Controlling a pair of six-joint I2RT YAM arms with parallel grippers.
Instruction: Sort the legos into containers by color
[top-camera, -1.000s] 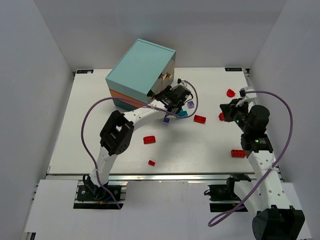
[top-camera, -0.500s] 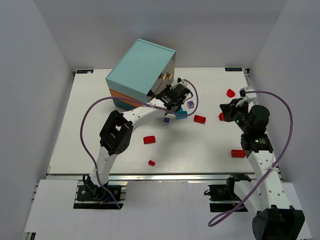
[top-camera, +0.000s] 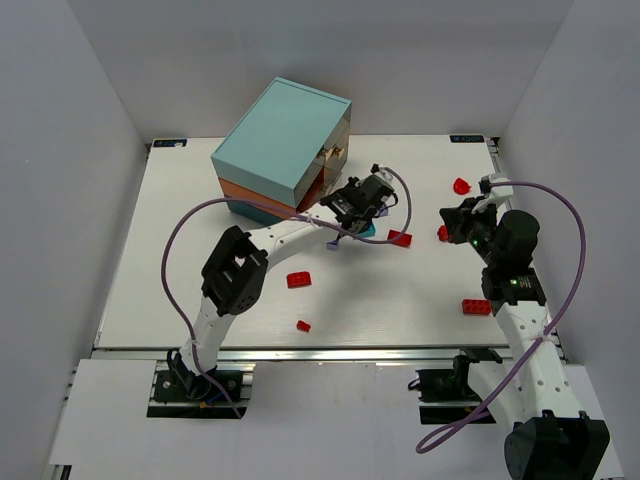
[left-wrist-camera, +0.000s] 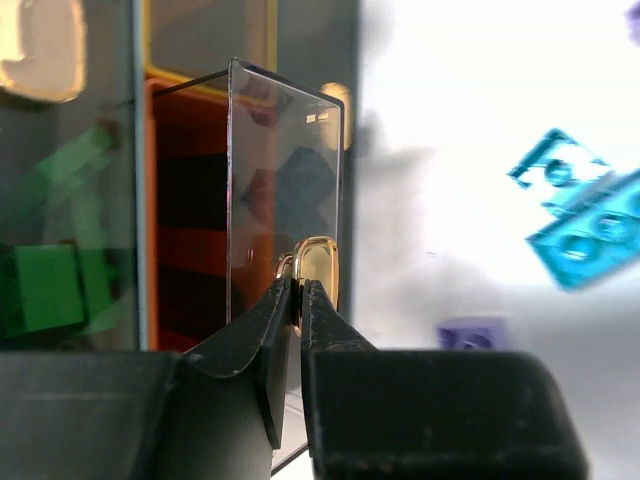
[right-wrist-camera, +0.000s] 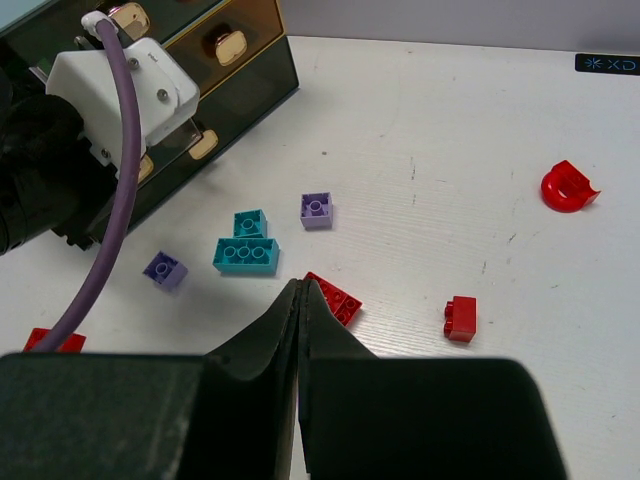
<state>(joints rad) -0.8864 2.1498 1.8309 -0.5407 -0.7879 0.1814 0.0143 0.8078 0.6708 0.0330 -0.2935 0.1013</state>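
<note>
The chest (top-camera: 280, 140) stands at the back left, light-teal on top with orange and blue layers. My left gripper (top-camera: 347, 203) is shut on the gold handle (left-wrist-camera: 317, 268) of an orange drawer (left-wrist-camera: 190, 220), which stands pulled out; in the left wrist view the gripper (left-wrist-camera: 298, 285) pinches the handle. A green brick (left-wrist-camera: 45, 285) shows inside a neighbouring drawer. Teal bricks (right-wrist-camera: 245, 255) and lavender bricks (right-wrist-camera: 316, 210) lie just beside the chest. My right gripper (right-wrist-camera: 300, 285) is shut and empty above a red brick (right-wrist-camera: 338, 298); in the top view it (top-camera: 452, 222) hovers at the right.
Red bricks lie scattered: two near the middle front (top-camera: 298, 279) (top-camera: 303, 325), one at the right (top-camera: 476, 306), a small one (right-wrist-camera: 460, 318), a rounded one (right-wrist-camera: 568, 187) at the back right. The left arm's purple cable (top-camera: 175, 250) loops over the table's left half.
My left gripper has moved right, away from the chest, drawing the orange drawer out by its handle. The right arm has not moved.
</note>
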